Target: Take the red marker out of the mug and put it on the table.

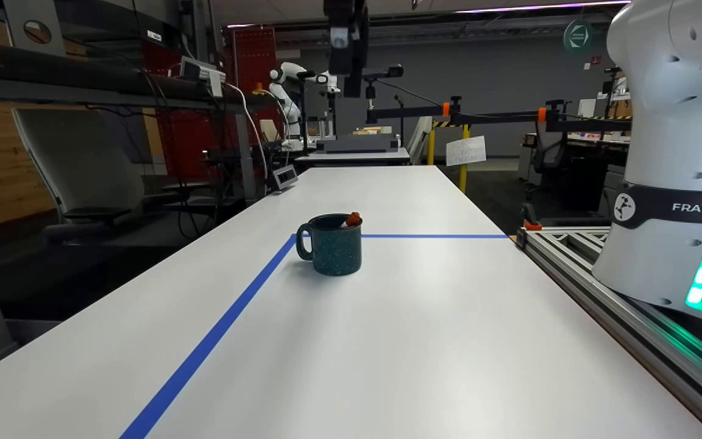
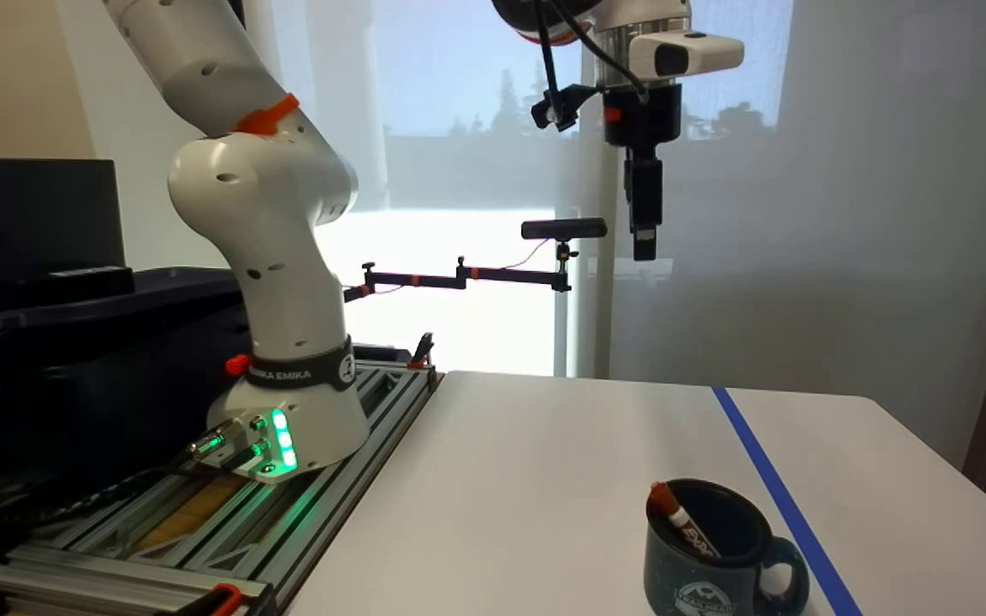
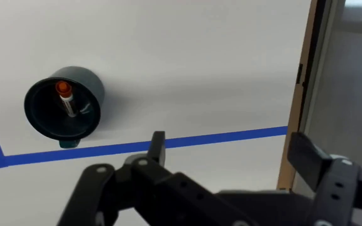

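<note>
The dark teal mug (image 1: 337,251) stands upright on the white table (image 1: 418,329) in both exterior views (image 2: 668,565). The red marker (image 1: 354,218) leans inside it, with its orange-red end up at the rim and its white body inside (image 2: 683,520). In the wrist view the mug (image 3: 88,80) is at the left, with the marker (image 3: 68,100) in its opening and the handle toward the bottom. My gripper (image 3: 228,138) is open and empty, its fingers wide apart. It hangs pointing down, high above the table in both exterior views (image 2: 644,248), apart from the mug.
Blue tape (image 1: 223,323) runs along the table near the mug. The robot base (image 2: 296,428) stands on a metal-railed bench (image 2: 373,462) beside the table. A camera on a jointed arm (image 2: 563,229) stands beyond the table. A small grey device (image 1: 285,177) sits at the table's far edge.
</note>
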